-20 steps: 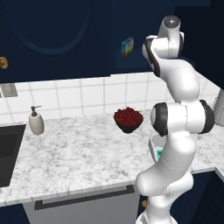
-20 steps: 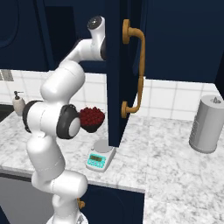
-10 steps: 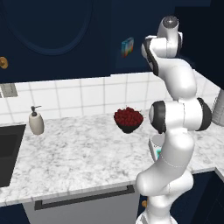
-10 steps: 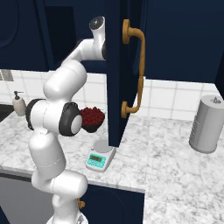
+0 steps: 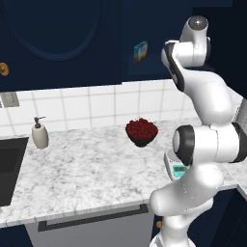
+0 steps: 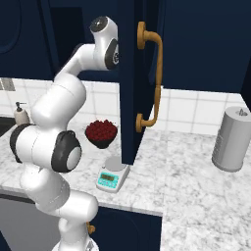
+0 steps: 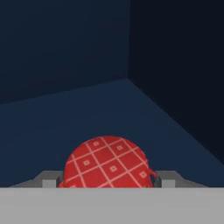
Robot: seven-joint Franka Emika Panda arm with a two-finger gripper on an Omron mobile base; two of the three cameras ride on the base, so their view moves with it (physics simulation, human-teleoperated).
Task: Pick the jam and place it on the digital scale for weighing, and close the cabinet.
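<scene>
The jam (image 7: 107, 162), a small jar with a red checked lid, sits low in the hand view on the dark floor of the cabinet shelf. My gripper (image 7: 107, 180) has a grey fingertip pressed against each side of it, so it is shut on the jar. The navy cabinet door (image 6: 132, 73) with its gold handle (image 6: 155, 73) stands open, edge-on, and my arm reaches in behind it. The digital scale (image 6: 113, 175) with its teal front rests on the marble counter below the door, partly behind my arm in the left base view (image 5: 176, 166).
A dark bowl of red berries (image 5: 141, 131) stands by the tiled wall, near the scale. A soap dispenser (image 5: 39, 133) and the sink (image 5: 9, 166) are at the left. A grey canister (image 6: 232, 139) stands at the right. A small colourful box (image 5: 140, 51) sits inside the cabinet.
The upper arm has shifted slightly, back from the cabinet opening. Bowl, scale and door stay put.
</scene>
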